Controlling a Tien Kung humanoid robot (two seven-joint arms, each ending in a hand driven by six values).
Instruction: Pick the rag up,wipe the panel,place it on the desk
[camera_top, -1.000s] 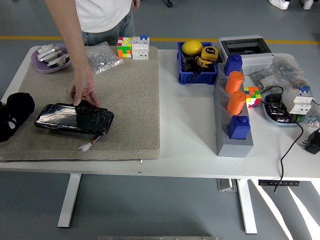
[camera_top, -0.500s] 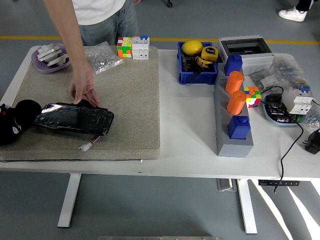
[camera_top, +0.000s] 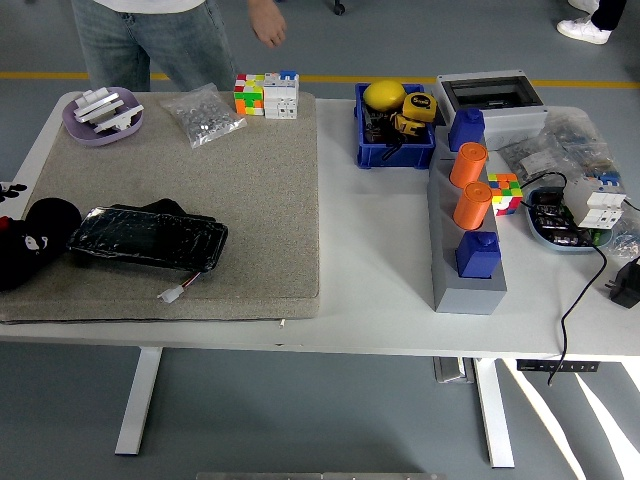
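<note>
The white table fills most of the frame, and on its left half lies a beige felt mat that carries the task's things. At the lower left of the mat sits the glossy black panel, lying flat, with a short wire and white connector trailing from its lower right edge. A dark crumpled shape touching the panel's upper edge looks like the rag, though black on black makes its outline hard to read, so a grasp aimed there could close on the panel's rim instead. The robot's left hand comes in at the far left edge, beyond the black plush toy beside the panel's left end; I cannot tell how its grip is set, and it holds nothing that shows. Reaching across the panel to the rag could shove the panel along the mat or snag the loose connector. The right hand is not visible. A person stands at the top left, one hand hanging above the table's far edge and clear of the work area.
</note>
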